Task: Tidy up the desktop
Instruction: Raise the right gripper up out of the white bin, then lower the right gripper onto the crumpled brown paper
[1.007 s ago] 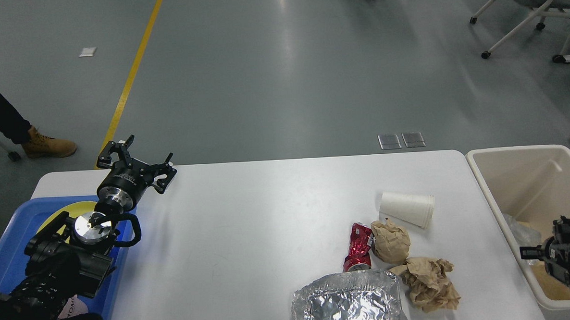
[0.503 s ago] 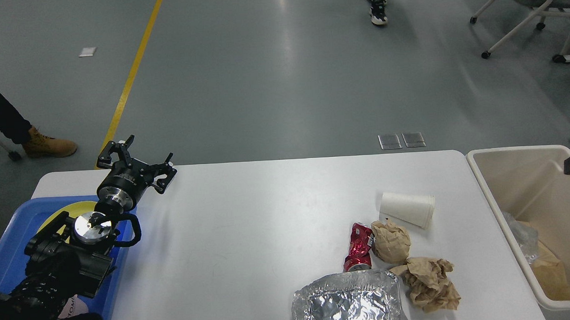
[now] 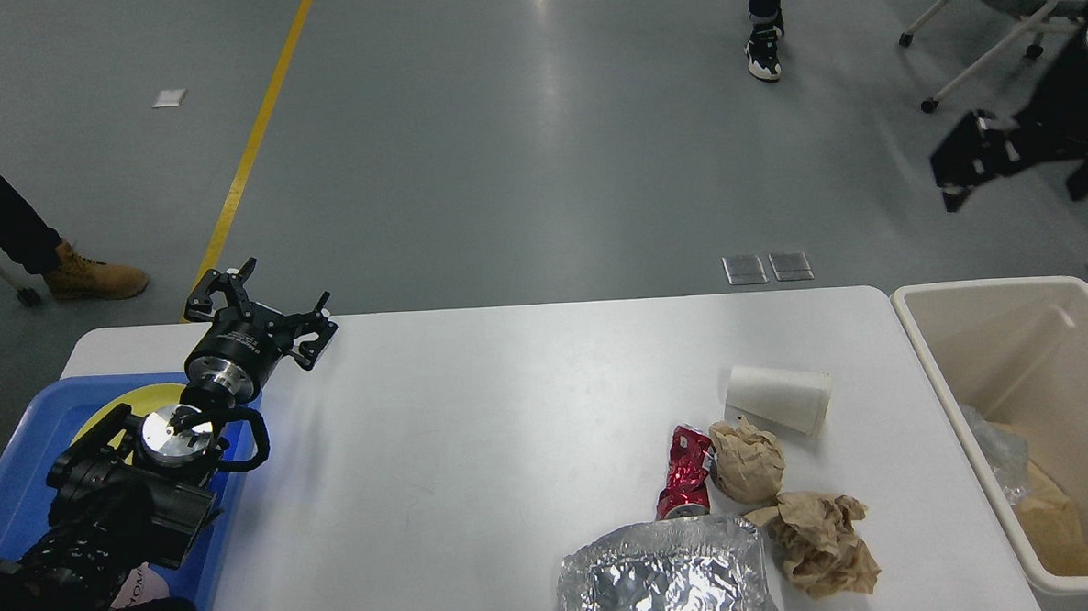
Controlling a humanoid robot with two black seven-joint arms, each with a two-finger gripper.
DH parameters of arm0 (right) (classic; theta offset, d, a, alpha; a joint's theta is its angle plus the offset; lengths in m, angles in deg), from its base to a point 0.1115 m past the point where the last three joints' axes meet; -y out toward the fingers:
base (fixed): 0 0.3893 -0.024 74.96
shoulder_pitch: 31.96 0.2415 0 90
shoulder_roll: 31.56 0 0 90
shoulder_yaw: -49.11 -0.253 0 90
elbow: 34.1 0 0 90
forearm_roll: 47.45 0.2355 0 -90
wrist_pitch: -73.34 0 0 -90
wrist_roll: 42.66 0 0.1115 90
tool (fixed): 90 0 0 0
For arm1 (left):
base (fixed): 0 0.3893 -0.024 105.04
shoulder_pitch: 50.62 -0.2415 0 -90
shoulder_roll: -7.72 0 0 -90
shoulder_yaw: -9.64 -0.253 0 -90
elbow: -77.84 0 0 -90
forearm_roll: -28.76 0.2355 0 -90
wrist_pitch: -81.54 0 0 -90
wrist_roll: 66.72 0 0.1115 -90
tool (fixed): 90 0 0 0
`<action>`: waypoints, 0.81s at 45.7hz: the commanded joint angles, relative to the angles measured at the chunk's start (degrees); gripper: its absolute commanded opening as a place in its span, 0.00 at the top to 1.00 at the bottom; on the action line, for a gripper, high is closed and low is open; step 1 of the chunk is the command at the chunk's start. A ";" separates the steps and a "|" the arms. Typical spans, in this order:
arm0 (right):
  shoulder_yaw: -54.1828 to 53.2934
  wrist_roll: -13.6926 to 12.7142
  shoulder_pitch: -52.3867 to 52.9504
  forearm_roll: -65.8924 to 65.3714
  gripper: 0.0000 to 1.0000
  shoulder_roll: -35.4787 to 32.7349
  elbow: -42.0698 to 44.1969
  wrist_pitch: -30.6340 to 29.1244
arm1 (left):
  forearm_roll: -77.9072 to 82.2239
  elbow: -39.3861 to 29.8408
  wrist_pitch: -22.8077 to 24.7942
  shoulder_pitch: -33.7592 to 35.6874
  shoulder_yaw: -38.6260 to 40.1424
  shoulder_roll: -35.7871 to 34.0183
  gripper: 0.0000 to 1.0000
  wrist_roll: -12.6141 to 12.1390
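My left gripper (image 3: 264, 308) hovers over the far-left corner of the desktop (image 3: 475, 409), fingers spread, holding nothing. My right gripper (image 3: 965, 163) is raised, blurred; I cannot tell its finger state. Below it and to its left lie the paper cup (image 3: 779, 398), red can (image 3: 686, 472) and crumpled paper (image 3: 746, 462).

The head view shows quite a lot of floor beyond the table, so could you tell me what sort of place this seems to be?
Probably an indoor lab or workshop: a smooth grey floor with a yellow line, wheeled chairs, and a white desktop strewn with rubbish beside a beige bin.
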 commanded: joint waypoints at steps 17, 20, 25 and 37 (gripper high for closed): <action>-7.21 -0.14 1.13 2.05 0.00 2.94 -4.54 -0.01 | 0.00 0.00 0.00 0.00 0.00 0.00 0.04 0.00; -7.21 -0.22 0.87 1.96 0.00 2.24 -10.42 -0.01 | 0.00 0.00 0.00 0.00 0.00 0.00 0.04 0.00; -6.51 -0.31 -1.06 1.79 0.00 2.50 -23.69 13.81 | 0.00 0.00 0.00 0.00 0.00 0.00 0.04 0.00; -6.42 -0.23 -11.52 2.14 0.00 6.55 -26.88 27.12 | 0.00 0.00 0.00 0.00 0.00 0.00 0.04 0.00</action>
